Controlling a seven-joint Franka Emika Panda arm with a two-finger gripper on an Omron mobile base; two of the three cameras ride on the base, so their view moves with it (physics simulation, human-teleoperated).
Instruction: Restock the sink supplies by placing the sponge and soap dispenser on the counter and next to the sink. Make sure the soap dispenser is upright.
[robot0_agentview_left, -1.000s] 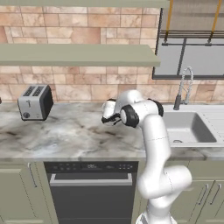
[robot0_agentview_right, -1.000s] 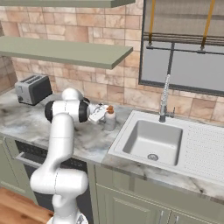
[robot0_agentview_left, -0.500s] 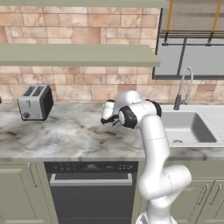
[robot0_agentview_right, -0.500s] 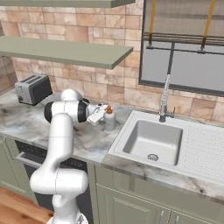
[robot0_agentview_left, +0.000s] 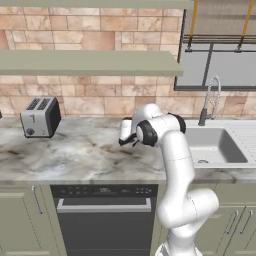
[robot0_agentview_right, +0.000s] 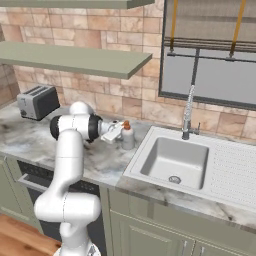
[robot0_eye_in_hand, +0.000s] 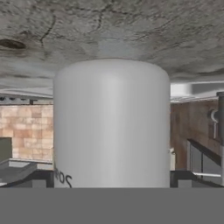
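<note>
A silver toaster (robot0_agentview_left: 40, 117) is sitting well off to the gripper's left, against the brick wall (robot0_agentview_left: 95, 42). A long green shelf (robot0_agentview_left: 90, 64) is hanging above it, and a dark dishwasher (robot0_agentview_left: 104, 220) is standing below and in front. A window (robot0_agentview_right: 216, 52) is showing up to the right.
</note>
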